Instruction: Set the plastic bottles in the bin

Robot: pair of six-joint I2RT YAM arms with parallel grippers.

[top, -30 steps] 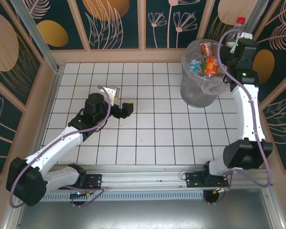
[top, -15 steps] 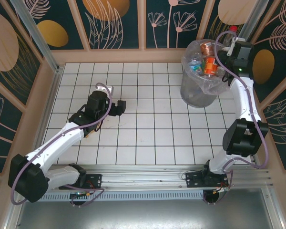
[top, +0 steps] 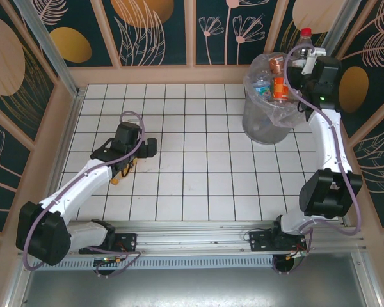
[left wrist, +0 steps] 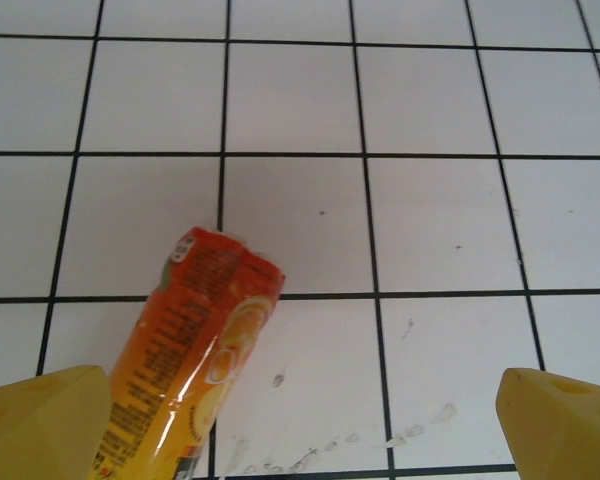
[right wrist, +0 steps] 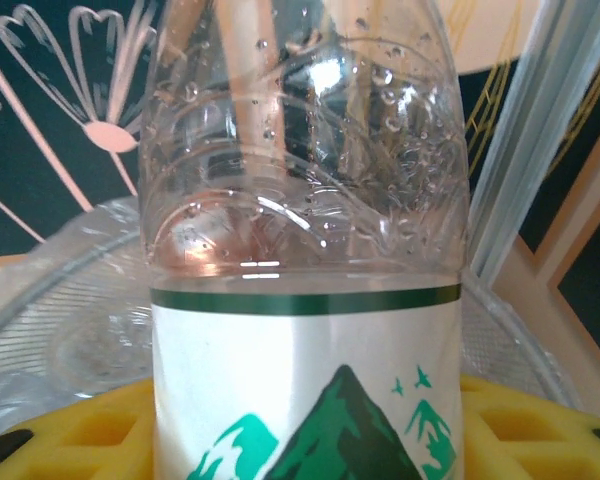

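Right gripper [top: 309, 59] is clenched on an upright clear bottle [right wrist: 305, 250] with a green mountain label. Over the last second it has carried this in to the far right rim of the bin [top: 259, 125], apparently above the opening, so a drop looks due. Left gripper [top: 148, 148], spread wide and empty, has drawn back over an orange-labelled bottle [left wrist: 200, 360] lying on the table [left wrist: 430, 200].
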